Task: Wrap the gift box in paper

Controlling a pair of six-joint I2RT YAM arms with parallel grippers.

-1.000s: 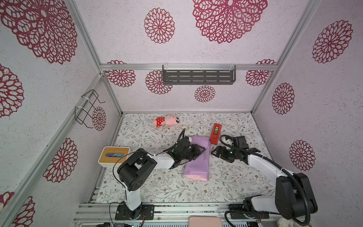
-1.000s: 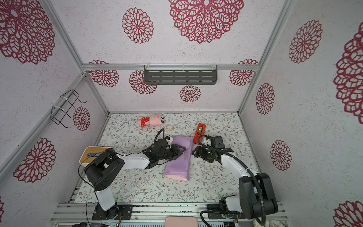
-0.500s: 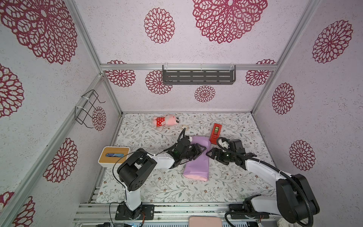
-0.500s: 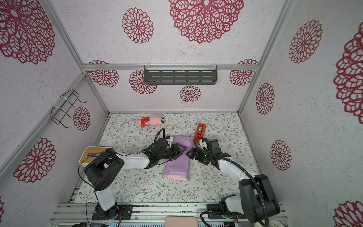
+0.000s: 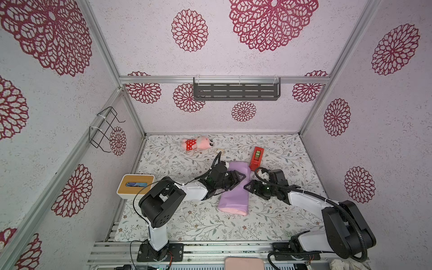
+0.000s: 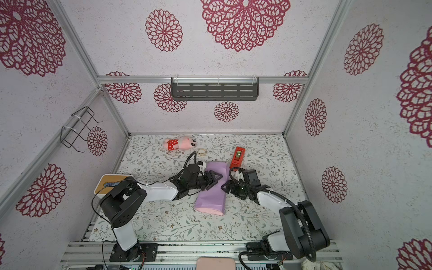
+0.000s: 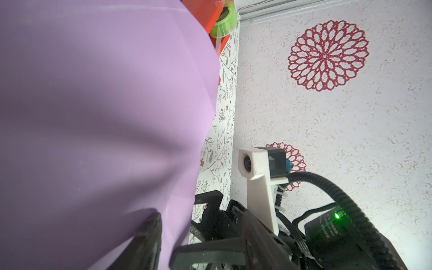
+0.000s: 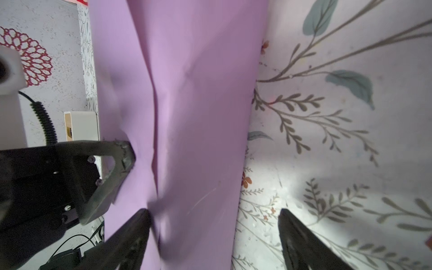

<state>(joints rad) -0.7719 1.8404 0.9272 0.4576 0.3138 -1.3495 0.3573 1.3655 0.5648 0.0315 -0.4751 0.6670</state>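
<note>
The paper (image 5: 235,194) (image 6: 211,194) lies on the table as a long lilac bundle, with pale pink showing at its near end. The gift box is hidden under it. My left gripper (image 5: 237,178) (image 6: 214,178) reaches in from the left over the far half of the bundle. It is open, and one finger (image 7: 149,236) rests on the lilac sheet (image 7: 93,117). My right gripper (image 5: 248,187) (image 6: 225,185) (image 8: 214,224) stands open at the bundle's right side. One jaw is against the paper (image 8: 198,93) and the other is over the bare table.
A red tape dispenser (image 5: 256,157) (image 6: 238,157) lies just behind the bundle's far right corner. A plush toy (image 5: 197,143) and a small ring (image 5: 219,151) lie at the back. A white tissue box (image 5: 135,187) stands at the left. A pink pad (image 5: 244,263) sits at the front rail.
My right gripper has slid left, up against the right side of the paper bundle. The left arm has stayed over the bundle, and the paper has not visibly shifted.
</note>
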